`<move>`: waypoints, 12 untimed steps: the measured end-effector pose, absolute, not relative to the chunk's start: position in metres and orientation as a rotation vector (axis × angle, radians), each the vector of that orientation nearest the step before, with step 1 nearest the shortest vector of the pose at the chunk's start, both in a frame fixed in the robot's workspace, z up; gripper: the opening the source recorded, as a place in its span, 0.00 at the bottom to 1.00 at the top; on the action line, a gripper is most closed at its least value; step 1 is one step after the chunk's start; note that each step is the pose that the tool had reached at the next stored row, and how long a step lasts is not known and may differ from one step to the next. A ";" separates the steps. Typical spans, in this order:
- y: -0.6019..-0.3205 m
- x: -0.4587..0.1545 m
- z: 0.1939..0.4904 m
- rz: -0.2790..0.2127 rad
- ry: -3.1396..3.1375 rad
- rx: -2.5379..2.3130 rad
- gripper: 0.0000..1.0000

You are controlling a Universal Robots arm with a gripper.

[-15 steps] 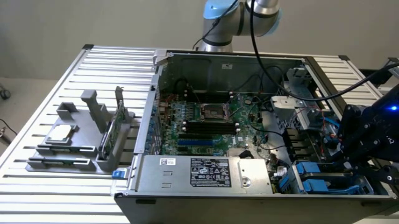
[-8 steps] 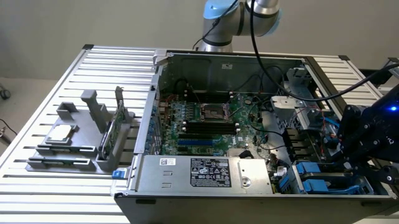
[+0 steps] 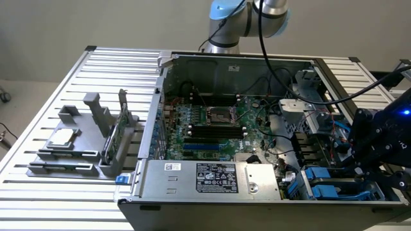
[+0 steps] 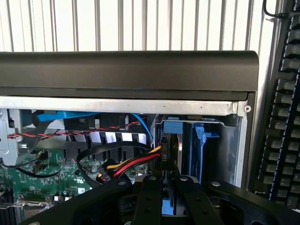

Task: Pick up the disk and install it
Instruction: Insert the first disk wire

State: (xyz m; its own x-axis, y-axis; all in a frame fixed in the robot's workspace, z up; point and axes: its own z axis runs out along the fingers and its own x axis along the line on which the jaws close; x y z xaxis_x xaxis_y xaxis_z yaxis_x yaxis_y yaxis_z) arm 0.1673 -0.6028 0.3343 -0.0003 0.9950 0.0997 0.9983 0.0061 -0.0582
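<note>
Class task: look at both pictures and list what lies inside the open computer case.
Inside the computer case: a green motherboard, a labelled silver power supply, blue drive carriers and red, yellow and black cables. The tool covers whatever sits in the bay below it.

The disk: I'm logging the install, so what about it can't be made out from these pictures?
- Label face: in the wrist view the disk stands edge-on in the drive bay.
- Its lower end: hidden behind the gripper, wrist view.
- Seating depth: in the exterior view the gripper partly covers that bay.
</note>
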 end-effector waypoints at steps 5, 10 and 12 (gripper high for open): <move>-0.603 0.167 0.333 -0.044 -2.145 -2.139 0.17; -0.603 0.167 0.332 -0.045 -2.145 -2.139 0.17; -0.603 0.167 0.332 -0.045 -2.145 -2.138 0.18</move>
